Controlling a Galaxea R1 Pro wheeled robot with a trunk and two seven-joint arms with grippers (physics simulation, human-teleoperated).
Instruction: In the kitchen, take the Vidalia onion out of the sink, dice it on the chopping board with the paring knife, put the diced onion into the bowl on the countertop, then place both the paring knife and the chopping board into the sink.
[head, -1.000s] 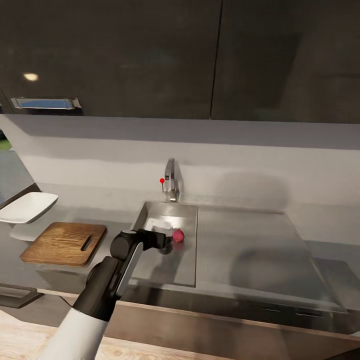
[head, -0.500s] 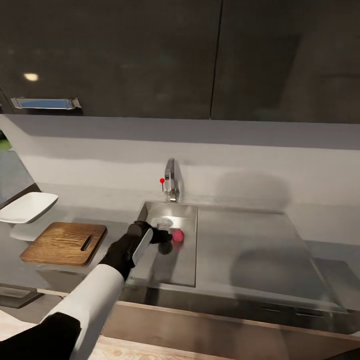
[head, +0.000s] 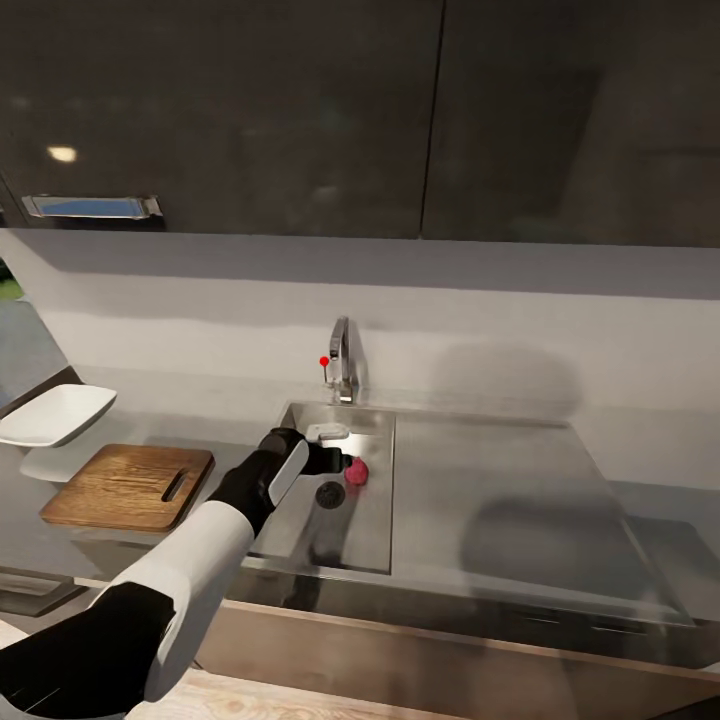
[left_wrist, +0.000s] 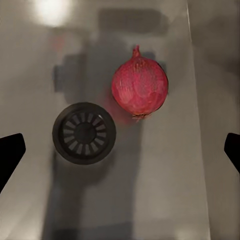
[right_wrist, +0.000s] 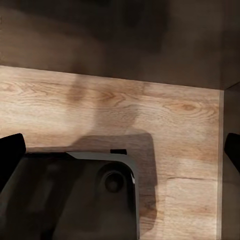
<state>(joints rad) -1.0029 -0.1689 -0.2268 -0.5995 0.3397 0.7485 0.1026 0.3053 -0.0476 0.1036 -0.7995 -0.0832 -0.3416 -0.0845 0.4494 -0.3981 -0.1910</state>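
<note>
Onion (left_wrist: 139, 87) in sink (head: 375, 520), beside drain (left_wrist: 84, 133)

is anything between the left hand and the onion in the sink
Nothing visible is. The left hand hangs open over the sink floor, and the Vidalia onion lies bare just ahead of its fingers. The round drain sits beside the onion, not over it, and nothing covers the bulb.

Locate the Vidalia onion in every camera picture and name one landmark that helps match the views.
Head view: the Vidalia onion lies in the sink, just past the left gripper, right of the drain.
Left wrist view: the onion sits in the upper middle of the picture, on the steel floor.
Right wrist view: not in it; wooden floor shows there.
Shared landmark: the round drain, close beside the onion in both.
</note>
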